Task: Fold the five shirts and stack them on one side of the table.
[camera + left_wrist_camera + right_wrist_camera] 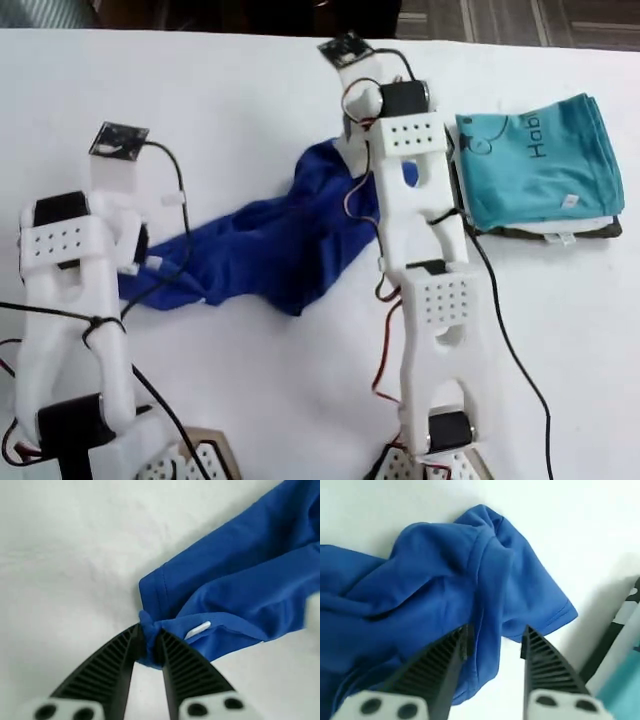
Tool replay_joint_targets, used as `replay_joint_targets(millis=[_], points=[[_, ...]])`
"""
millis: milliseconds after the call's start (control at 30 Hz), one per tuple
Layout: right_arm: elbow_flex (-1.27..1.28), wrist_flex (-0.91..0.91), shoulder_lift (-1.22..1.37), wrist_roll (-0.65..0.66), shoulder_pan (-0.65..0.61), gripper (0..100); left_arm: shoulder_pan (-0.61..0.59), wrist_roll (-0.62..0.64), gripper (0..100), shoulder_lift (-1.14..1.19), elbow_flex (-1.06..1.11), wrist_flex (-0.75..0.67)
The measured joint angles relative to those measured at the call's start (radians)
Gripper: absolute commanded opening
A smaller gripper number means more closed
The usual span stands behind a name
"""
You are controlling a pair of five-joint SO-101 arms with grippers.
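Blue shirt (270,250): lies crumpled and unfolded on the white desk (200,90), stretched in a long band from the near left up toward the far middle; a sleeve with a stitched hem shows at its far right end in the right wrist view (420,580).
Left gripper (149,639): at the left end of the blue shirt (240,590), low over the desk; its black ribbed fingers (115,665) are clamped together on a bunched corner of the hem, next to a small white label.
Right gripper (495,637): above the far right part of the blue shirt, near the sleeve; its fingers (440,665) stand apart, with blue cloth between and under them and nothing pinched.
Stack (540,232): on the right side of the desk, just right of the right arm; folded shirts lie one on another, with white and dark layers showing at the near edge.
Teal shirt (540,160): folded, on top of the stack, apart from the blue shirt.
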Motion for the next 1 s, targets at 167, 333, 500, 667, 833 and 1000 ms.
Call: replay_joint_targets(millis=[167, 333, 500, 667, 833, 1000], points=[[0.250, 0.000, -0.175, 0.000, -0.081, 15.7, 0.000, 0.000, 3, 0.000, 0.000, 0.000], [0.594, -0.043, -0.356, -0.009, -0.140, 15.8, 0.000, 0.000, 3, 0.000, 0.000, 0.000], [0.905, -0.224, -0.454, -0.017, -0.143, 15.6, 0.002, 0.000, 3, 0.000, 0.006, -0.025], [1.149, -0.345, -0.497, -0.017, -0.117, 15.6, 0.000, 0.035, 3, 0.000, 0.006, -0.025], [1.284, -0.364, -0.569, 0.032, -0.035, 15.6, 0.002, 0.046, 3, 0.000, 0.006, -0.028], [1.389, -0.359, -0.723, 0.087, 0.031, 15.6, 0.002, 0.046, 3, 0.000, 0.006, -0.028]])
